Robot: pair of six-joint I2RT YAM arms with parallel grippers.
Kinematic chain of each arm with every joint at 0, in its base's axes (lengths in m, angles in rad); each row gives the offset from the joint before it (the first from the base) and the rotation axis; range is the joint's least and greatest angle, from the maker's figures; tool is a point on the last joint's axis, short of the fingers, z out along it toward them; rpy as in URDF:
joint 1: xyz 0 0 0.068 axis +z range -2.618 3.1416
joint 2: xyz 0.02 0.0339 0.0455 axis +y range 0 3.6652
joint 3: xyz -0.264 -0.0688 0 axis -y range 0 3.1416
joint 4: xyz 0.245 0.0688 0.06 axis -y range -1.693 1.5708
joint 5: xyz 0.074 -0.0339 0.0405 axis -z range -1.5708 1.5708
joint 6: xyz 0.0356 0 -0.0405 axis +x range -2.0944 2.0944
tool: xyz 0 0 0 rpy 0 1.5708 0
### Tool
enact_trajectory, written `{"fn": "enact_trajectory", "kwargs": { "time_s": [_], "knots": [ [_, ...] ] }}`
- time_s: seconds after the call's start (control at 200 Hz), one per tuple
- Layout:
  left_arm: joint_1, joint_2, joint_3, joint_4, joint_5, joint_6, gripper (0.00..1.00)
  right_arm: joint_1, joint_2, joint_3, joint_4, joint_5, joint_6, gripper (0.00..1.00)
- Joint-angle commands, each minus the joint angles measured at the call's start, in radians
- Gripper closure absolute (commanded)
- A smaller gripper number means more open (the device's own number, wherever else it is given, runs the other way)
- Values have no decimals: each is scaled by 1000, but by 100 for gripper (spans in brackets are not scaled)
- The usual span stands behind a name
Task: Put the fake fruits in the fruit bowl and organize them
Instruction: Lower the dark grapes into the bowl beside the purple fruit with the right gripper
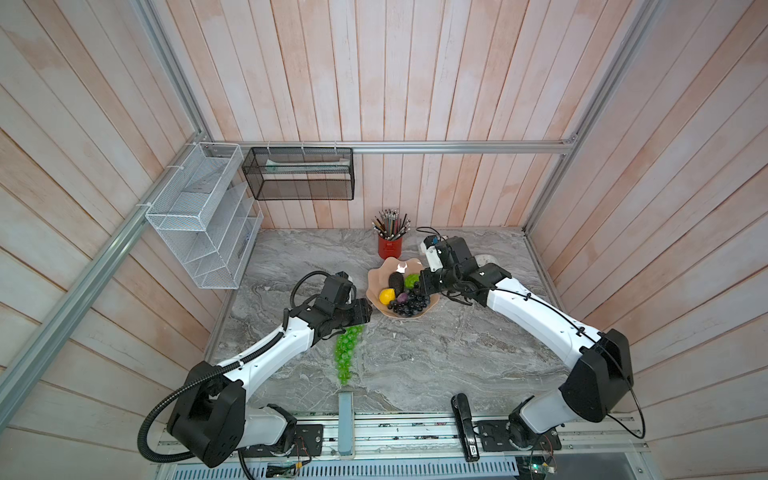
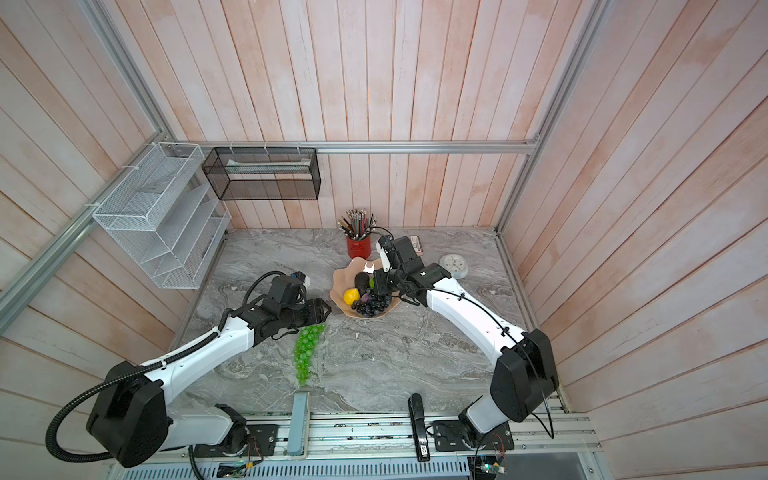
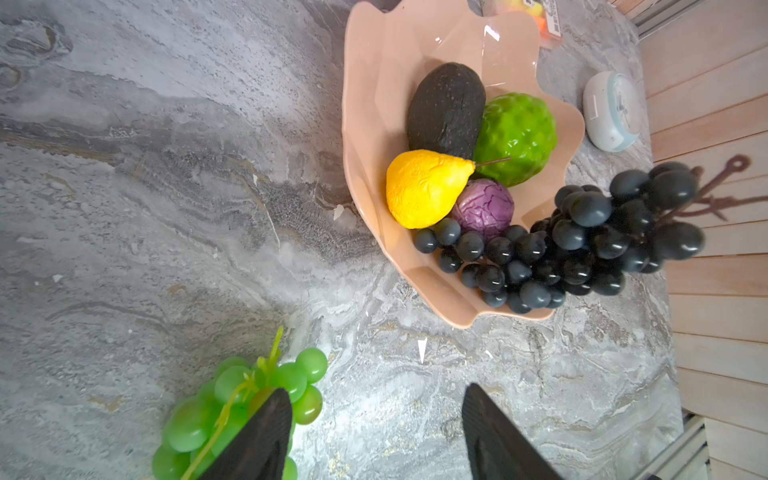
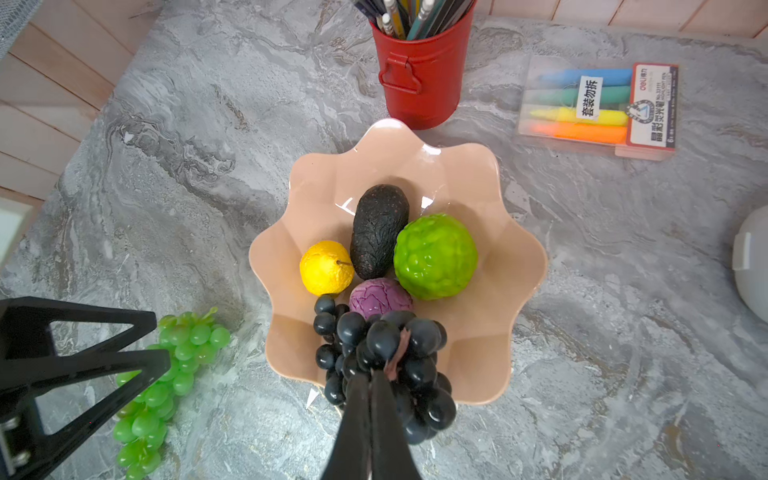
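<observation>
Four fruits sit in the fruit bowl (image 4: 478, 174): avocado (image 4: 378, 230), lime-green ball (image 4: 435, 255), yellow fruit (image 4: 326, 268), purple ball (image 4: 380, 297). Red pencil cup (image 4: 424, 75) stands just behind the rim, w/ a highlighter pack (image 4: 594, 108) near it. Your right gripper (image 4: 370, 386) is clamped on the stem of the dark grape bunch (image 4: 374, 345), which hangs onto the bowl's near rim. Left gripper (image 3: 376, 390) gapes wide, holding nothing, one finger over the green grape bunch (image 4: 166, 365) on the table beside the bowl; contact unclear.

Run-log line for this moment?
right gripper: shut on dark grapes at bowl | left gripper: open by green grapes on table

Glossy bowl (image 4: 507, 270), rough matt avocado (image 4: 378, 230)
</observation>
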Motion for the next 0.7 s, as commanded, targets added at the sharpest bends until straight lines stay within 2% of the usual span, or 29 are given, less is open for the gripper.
{"fn": "enact_trajectory", "kwargs": {
  "time_s": [0.0,0.695],
  "knots": [
    [4,7,41,-16,1,2,32,-23,-26,-19,54,12,-39,100],
    [5,-4,67,-74,22,17,33,-86,76,-31,179,71,-99,100]
  ]
}}
